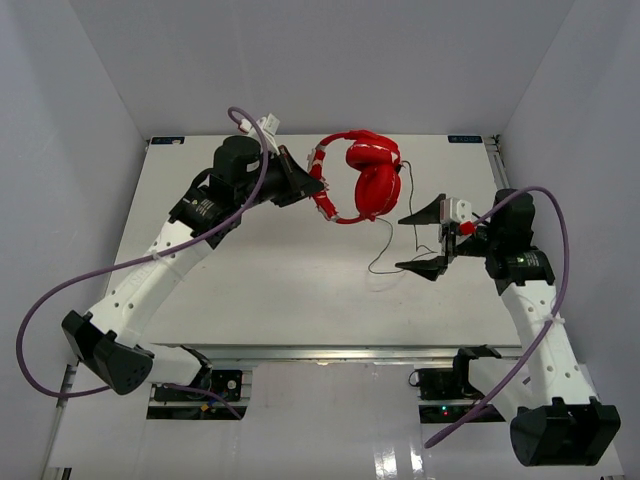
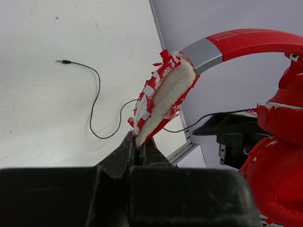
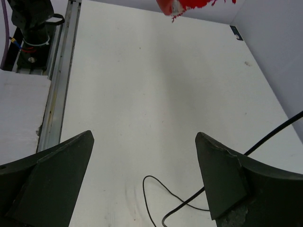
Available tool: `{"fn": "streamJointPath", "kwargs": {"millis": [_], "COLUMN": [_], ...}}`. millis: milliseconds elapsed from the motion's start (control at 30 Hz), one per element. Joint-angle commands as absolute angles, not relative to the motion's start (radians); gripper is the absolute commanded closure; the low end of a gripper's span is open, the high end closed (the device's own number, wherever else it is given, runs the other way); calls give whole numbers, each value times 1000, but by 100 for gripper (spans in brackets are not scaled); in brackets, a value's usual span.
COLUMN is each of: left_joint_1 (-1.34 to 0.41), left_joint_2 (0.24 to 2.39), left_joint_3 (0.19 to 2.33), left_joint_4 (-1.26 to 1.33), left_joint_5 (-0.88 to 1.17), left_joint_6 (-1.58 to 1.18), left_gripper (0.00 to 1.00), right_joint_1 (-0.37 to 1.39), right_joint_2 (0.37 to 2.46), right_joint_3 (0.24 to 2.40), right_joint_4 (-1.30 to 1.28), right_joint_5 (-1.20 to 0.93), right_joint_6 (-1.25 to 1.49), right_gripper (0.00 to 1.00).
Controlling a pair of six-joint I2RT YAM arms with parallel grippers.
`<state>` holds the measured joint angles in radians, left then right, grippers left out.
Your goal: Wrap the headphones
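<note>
Left wrist and top external views show left gripper [image 2: 139, 147] pinching the headphones' [image 2: 277, 175] frayed headband [image 2: 166, 92]; right gripper [image 3: 144, 137] gapes wide.

The bright red over-ear headphones [image 1: 365, 182] wear a smooth red skin with a soft sheen. On the headband's inner pad [image 2: 166, 97] that skin is cracked and flaking, baring rough off-white foam. The satin grey band segment [image 2: 202, 53] may be metal. The thin black cable [image 2: 97, 101] is smooth. The white bench [image 1: 300, 295] is matt and faintly scuffed. The left tool [image 2: 138, 150] and right tool [image 3: 144, 139] are matt black plastic.
</note>
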<state>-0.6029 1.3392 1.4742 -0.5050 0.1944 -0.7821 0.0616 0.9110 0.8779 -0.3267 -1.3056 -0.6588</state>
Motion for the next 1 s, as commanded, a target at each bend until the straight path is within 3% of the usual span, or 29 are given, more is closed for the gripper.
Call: {"fn": "streamJointPath", "kwargs": {"millis": [0,67,133,300,400,633,833,967], "left_joint_1": [-606,-606,-606,-607,-607,-609,-609,-609], "left_joint_2": [1271,1268,1264,1257,1249,1251,1268,1289], "left_joint_3": [1493,1491,1491,1503,1502,1545,1653,1717], "left_joint_4": [-496,-499,-503,-518,-517,-509,-508,-504], "left_joint_5": [138,135,135,157,171,172,85,63], "left_joint_6": [-789,-786,-778,-767,-775,-792,-811,-825], "left_gripper": [100,100,100,100,100,100,100,100], "right_joint_1": [66,66,66,65,70,176,221,233], "right_joint_2": [858,755,688,747,836,985,974,953], "right_joint_3": [977,836,755,710,709,684,570,533], "right_joint_4": [-607,-199,-55,120,148,64,-91,-163], "right_joint_5": [-1217,-1059,-942,-748,-799,-1053,-1052,-1158], "right_joint_6": [-894,-619,-471,-162,-116,-309,-601,-696], "right_gripper": [8,6,2,2,2,15,26,41]}}
